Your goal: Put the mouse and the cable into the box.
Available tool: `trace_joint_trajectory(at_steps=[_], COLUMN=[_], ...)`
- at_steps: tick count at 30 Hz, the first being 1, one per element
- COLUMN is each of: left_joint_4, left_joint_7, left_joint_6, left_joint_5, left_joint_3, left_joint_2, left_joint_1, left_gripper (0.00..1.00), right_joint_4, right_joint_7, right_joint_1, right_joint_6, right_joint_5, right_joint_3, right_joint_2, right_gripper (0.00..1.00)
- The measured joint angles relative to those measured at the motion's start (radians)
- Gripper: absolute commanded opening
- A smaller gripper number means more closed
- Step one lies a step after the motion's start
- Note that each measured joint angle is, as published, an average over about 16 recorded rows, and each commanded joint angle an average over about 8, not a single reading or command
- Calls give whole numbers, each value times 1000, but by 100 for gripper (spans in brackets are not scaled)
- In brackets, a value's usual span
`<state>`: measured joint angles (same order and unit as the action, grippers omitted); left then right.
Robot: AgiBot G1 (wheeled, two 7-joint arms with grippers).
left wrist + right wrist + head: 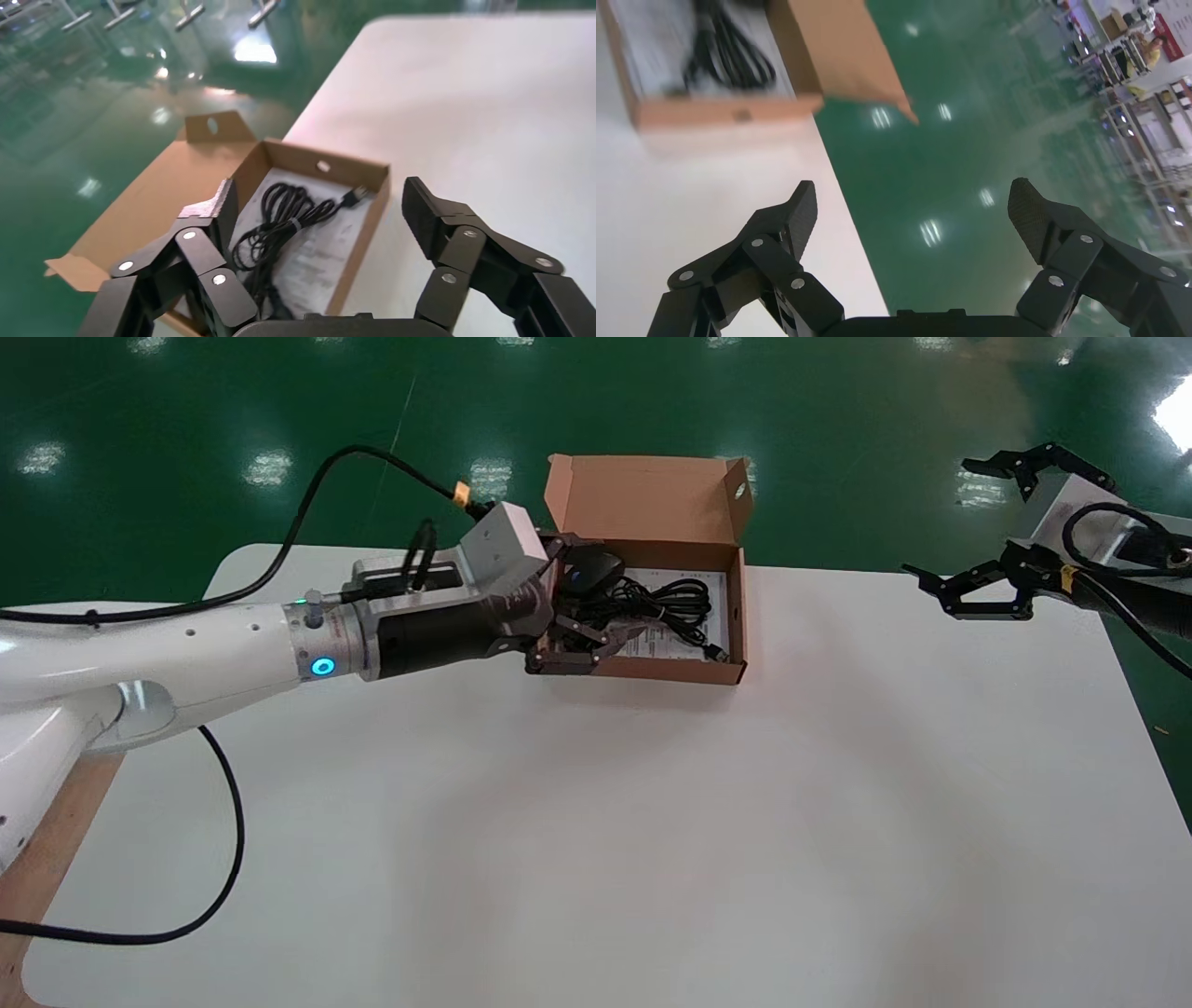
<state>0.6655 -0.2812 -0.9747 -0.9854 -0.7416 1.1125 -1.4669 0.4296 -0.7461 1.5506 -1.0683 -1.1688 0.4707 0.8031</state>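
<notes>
The brown cardboard box (pixel 736 617) stands open on the white table, its lid (pixel 643 500) raised at the back. The black mouse (pixel 593 570) lies at the box's left end. The coiled black cable (pixel 672 603) lies beside it on a printed sheet. My left gripper (pixel 591 603) hovers open over that left end, gripping nothing. In the left wrist view the left gripper (pixel 323 207) straddles the box's near wall (pixel 365 232), above the cable (pixel 284 217); the mouse is hidden there. My right gripper (pixel 987 533) hangs open at the table's far right.
The white table (pixel 596 822) spreads wide in front of the box. Green floor lies beyond its far edge. The right wrist view shows the right gripper (pixel 914 203) over the table's edge, with the box (pixel 729 111) and cable (pixel 729 56) farther off.
</notes>
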Motion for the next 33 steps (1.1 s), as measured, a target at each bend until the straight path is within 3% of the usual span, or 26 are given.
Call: trace_joint_trajectory(at_steps=[33], left_joint_4=[513], left_joint_7=[389], left_joint_6=[-432], left_joint_5=[211], left_joint_3=[383], left_joint_2=[-416], left_joint_1=[325], left_gripper=[100], right_joint_4=[708], right_joint_7=[773], right_joint_1=[-394], right_joint_6=[-354], right_joint_5=[363], right_joint_3=[-158], right_joint_2=[-159], right_gripper=[100])
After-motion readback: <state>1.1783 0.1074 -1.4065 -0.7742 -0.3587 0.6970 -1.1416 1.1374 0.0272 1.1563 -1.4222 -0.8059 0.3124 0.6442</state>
